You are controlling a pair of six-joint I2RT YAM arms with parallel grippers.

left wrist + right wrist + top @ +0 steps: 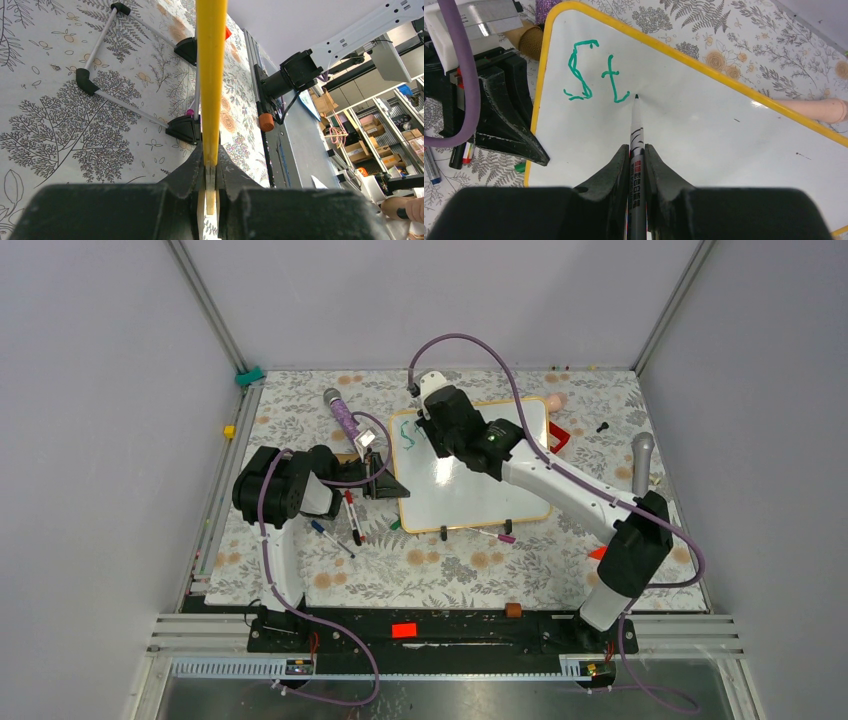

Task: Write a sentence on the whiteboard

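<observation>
1. Only the first two letters of the sentence (613,75), "St", stand on the whiteboard (704,130), in green near its upper left corner. The rest of the first word and all that follows are not yet written, so I judge the task barely begun.
2. The right hand (637,150) is closed tight on a marker (636,125). Its dark tip touches the board just right of the "t", placed for the next letter.
3. The left hand (211,167) is pinched shut on the whiteboard's left edge, gripping the frame (211,75) and seemingly steadying the board.
4. The whiteboard stands propped at a tilt on the counter (450,570), between the two arms, with most of its surface blank.
5. The board is glossy and smooth, showing glare. Its frame is a thin yellow-orange band with rounded corners.
6. The marker is a slim white barrel with black and red print.
7. The strokes are thick, slightly wobbly lines.
8. The counter wears a matte cloth printed with ferns and tan flowers.
</observation>
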